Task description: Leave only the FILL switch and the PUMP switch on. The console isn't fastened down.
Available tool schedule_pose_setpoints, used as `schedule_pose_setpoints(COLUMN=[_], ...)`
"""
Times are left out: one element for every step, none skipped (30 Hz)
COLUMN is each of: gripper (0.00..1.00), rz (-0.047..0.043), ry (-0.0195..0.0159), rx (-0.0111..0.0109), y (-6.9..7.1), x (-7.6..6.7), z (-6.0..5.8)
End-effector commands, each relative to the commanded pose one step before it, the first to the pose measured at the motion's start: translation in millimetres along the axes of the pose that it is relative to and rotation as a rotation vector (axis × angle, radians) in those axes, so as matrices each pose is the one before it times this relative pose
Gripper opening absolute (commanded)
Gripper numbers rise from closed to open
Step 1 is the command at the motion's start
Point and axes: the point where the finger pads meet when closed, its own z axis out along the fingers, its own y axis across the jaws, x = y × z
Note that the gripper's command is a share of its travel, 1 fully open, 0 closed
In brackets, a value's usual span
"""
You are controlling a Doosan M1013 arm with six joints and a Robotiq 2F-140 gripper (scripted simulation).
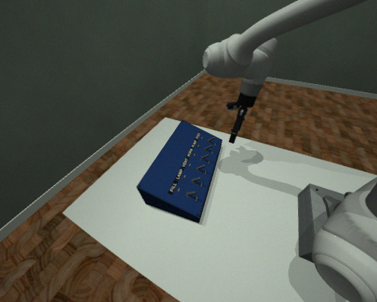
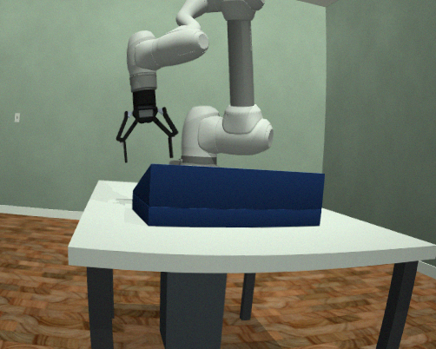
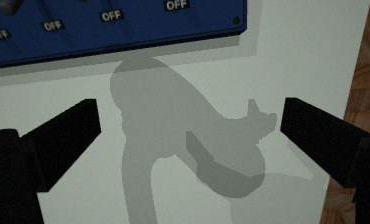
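The blue sloped console stands on the white table. Its face has a row of several grey lever switches, with labels reading FILL, LAMP, VENT, HORN, PUMP and one less legible at the far end. OFF labels line its lower edge in the wrist view, where one lever knob shows at the top left. I cannot tell which levers are on. My gripper is wide open and empty, above the table beside the console's far-end lower corner, touching nothing.
The white table ends just past the gripper, with wood floor beyond. The arm's base stands on the opposite side of the table from the console's back. Arm shadows fall below the gripper.
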Motion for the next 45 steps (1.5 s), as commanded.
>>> schedule_pose_setpoints(gripper=[1.00, 1.00, 1.00, 1.00, 1.00, 1.00, 1.00, 1.00, 1.00, 1.00, 1.00, 1.00, 1.00, 1.00, 1.00, 1.00, 1.00, 1.00, 1.00, 1.00, 1.00, 1.00, 1.00, 1.00, 1.00, 1.00, 1.00, 1.00, 1.00, 1.00, 1.00, 1.00, 1.00, 1.00, 1.00, 1.00, 1.00, 1.00, 1.00, 1.00, 1.00, 1.00, 1.00, 1.00, 1.00], rz=[-0.00006, 0.00000, 0.00000, 0.00000, 0.00000, 0.00000, 0.00000, 0.00000, 0.00000, 0.00000, 0.00000, 0.00000, 0.00000, 0.00000, 0.00000, 0.00000, 0.00000, 0.00000, 0.00000, 0.00000, 0.00000, 0.00000, 0.00000, 0.00000, 0.00000, 0.00000, 0.00000, 0.00000, 0.00000, 0.00000, 0.00000, 0.00000, 0.00000, 0.00000, 0.00000, 0.00000, 0.00000, 0.00000, 0.00000, 0.00000, 0.00000, 0.00000, 0.00000, 0.00000, 0.00000], ry=[0.00116, 0.00000, 0.00000, 0.00000, 0.00000, 0.00000, 0.00000, 0.00000, 0.00000, 0.00000, 0.00000, 0.00000, 0.00000, 0.00000, 0.00000, 0.00000, 0.00000, 0.00000, 0.00000, 0.00000, 0.00000, 0.00000, 0.00000, 0.00000, 0.00000, 0.00000, 0.00000, 0.00000, 0.00000, 0.00000, 0.00000, 0.00000, 0.00000, 0.00000, 0.00000, 0.00000, 0.00000, 0.00000, 0.00000, 0.00000, 0.00000, 0.00000, 0.00000, 0.00000, 0.00000], rx=[-0.00033, 0.00000, 0.00000, 0.00000, 0.00000, 0.00000, 0.00000, 0.00000, 0.00000, 0.00000, 0.00000, 0.00000, 0.00000, 0.00000, 0.00000, 0.00000, 0.00000, 0.00000, 0.00000, 0.00000, 0.00000, 0.00000, 0.00000, 0.00000, 0.00000, 0.00000, 0.00000, 0.00000, 0.00000, 0.00000, 0.00000, 0.00000, 0.00000, 0.00000, 0.00000, 0.00000, 0.00000, 0.00000, 0.00000, 0.00000, 0.00000, 0.00000, 0.00000, 0.00000, 0.00000], y=[0.07, 0.00, 0.00, 0.00, 0.00, 0.00, 0.00, 0.00, 0.00, 0.00, 0.00, 0.00, 0.00, 0.00, 0.00, 0.00, 0.00, 0.00, 0.00, 0.00, 0.00, 0.00, 0.00, 0.00, 0.00, 0.00, 0.00, 0.00, 0.00, 0.00, 0.00, 0.00, 0.00, 0.00, 0.00, -0.01, -0.02, -0.04, -0.07, -0.10, -0.13, -0.17, -0.20, -0.24, -0.28], x=[0.46, 0.00, 0.00, 0.00, 0.00, 0.00, 0.00, 0.00, 0.00, 0.00, 0.00, 0.00, 0.00, 0.00, 0.00, 0.00, 0.00, 0.00, 0.00, 0.00, 0.00, 0.00, 0.00, 0.00, 0.00, 0.00, 0.00, 0.00, 0.00, 0.00, 0.00, 0.00, 0.00, 0.00, 0.00, -0.02, -0.06, -0.12, -0.19, -0.26, -0.35, -0.45, -0.54, -0.64, -0.74], z=[-0.61, 0.00, 0.00, 0.00, 0.00, 0.00, 0.00, 0.00, 0.00, 0.00, 0.00, 0.00, 0.00, 0.00, 0.00, 0.00, 0.00, 0.00, 0.00, 0.00, 0.00, 0.00, 0.00, 0.00, 0.00, 0.00, 0.00, 0.00, 0.00, 0.00, 0.00, 0.00, 0.00, 0.00, -0.01, -0.08, -0.22, -0.40, -0.63, -0.89, -1.18, -1.49, -1.83, -2.16, -2.51])
